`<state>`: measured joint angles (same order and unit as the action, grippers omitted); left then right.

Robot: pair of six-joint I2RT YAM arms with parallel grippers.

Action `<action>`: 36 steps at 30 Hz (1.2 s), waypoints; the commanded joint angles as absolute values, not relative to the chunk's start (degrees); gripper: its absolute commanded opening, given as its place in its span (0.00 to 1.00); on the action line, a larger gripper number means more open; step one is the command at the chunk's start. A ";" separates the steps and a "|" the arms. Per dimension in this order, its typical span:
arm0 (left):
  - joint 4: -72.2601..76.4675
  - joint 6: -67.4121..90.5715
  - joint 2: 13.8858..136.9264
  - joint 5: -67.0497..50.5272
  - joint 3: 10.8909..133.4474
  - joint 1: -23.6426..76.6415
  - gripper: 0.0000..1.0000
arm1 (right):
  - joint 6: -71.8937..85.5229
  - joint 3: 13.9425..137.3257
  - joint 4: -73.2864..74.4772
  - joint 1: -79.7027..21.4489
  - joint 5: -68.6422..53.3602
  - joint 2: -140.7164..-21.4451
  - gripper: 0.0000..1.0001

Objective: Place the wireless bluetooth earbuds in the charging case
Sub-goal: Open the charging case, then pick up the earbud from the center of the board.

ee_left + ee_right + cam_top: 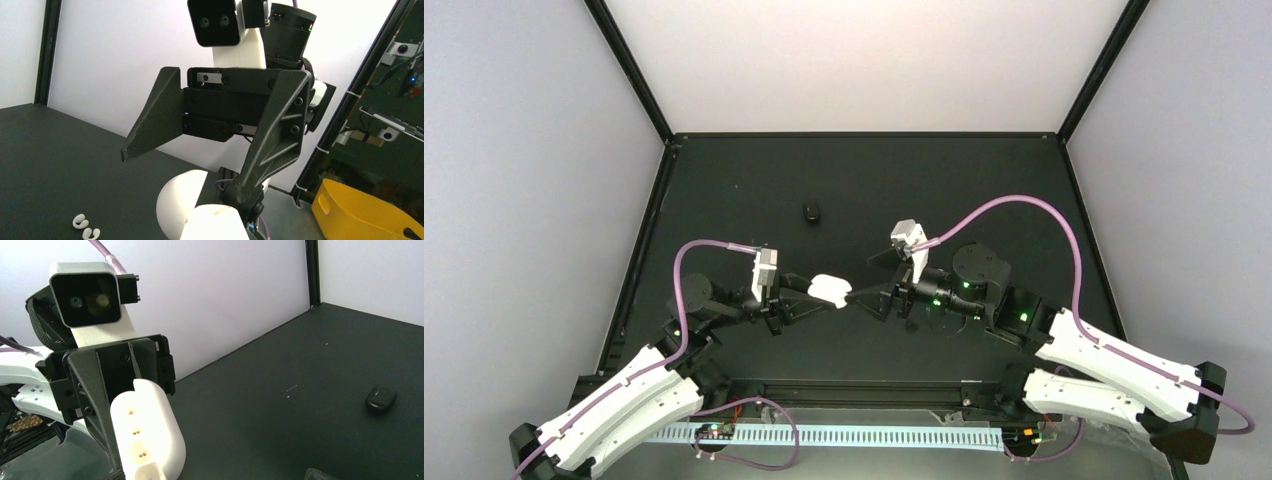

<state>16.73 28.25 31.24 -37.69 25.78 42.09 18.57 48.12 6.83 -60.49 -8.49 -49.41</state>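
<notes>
A white charging case (829,290) hangs open above the table, and my left gripper (816,291) is shut on it. In the left wrist view its rounded lid (177,202) and base (215,222) fill the bottom edge. The right wrist view shows the case's inner face (145,435) with small contacts. My right gripper (861,299) faces the case, open, with its dark fingers (155,120) spread wide just beyond the case. Two white earbuds (85,227) lie on the black table below the right arm; the top view does not show them.
A black oval case (811,212) (381,398) lies shut on the table towards the back. A yellow bin (360,210) stands off the table's front. Black frame posts (629,70) mark the back corners.
</notes>
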 commanded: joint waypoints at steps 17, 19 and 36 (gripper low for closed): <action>15.00 25.05 30.00 -40.11 27.82 42.22 0.02 | 20.95 50.68 6.55 -60.47 -0.83 -51.88 0.94; 14.91 25.05 29.69 -40.03 27.73 42.19 0.01 | 21.24 50.58 6.57 -60.47 -0.30 -51.86 0.93; 12.33 24.74 26.84 -34.88 27.11 42.25 0.01 | 23.52 48.68 7.17 -59.71 7.61 -45.78 0.94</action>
<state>12.95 25.52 27.70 -36.45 25.80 42.09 21.32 49.36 6.42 -60.49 -0.32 -47.18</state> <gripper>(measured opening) 0.229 0.943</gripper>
